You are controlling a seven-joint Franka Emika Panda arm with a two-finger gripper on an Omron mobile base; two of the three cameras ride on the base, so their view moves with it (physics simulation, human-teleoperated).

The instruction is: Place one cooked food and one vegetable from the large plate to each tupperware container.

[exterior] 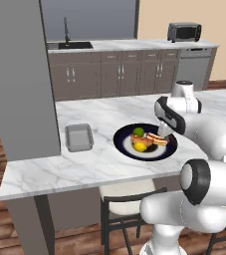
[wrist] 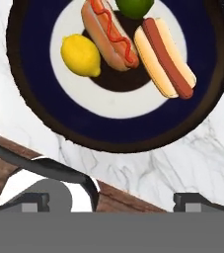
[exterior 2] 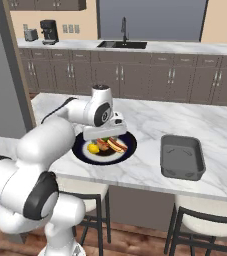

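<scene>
Four food items sit on the large plate [wrist: 202, 74]: two hot dogs, a lemon and a lime. Plate rests on the marble bench [exterior: 84, 164], near its front edge, approx. in front of the arm.

Hand view, looking down: hot dog with ketchup [wrist: 108, 34] lies beside the plain hot dog [wrist: 165, 57], both angled the same way, close together at centre. Lemon [wrist: 80, 55] is just beside the ketchup one, on the white ring. Lime [wrist: 133, 6] sits at the top edge of that view, cut off by the frame, touching or nearly touching the hot dogs; can't tell which.

Jaws [wrist: 111, 200] are spread wide, holding nothing, tips at bottom corners of hand view w/ the plate's near rim and bench edge beyond them. In left base view the hand hangs above the plate's right side, clear of the food.

Two grey trays: one [exterior: 78, 137] on the bench left of the plate in left base view, near but apart from it; the other [exterior 2: 182, 156] on the opposite side in right base view, also apart. Both look empty.

Chair [exterior: 127, 201] stands tucked under the bench front, below the plate.
</scene>
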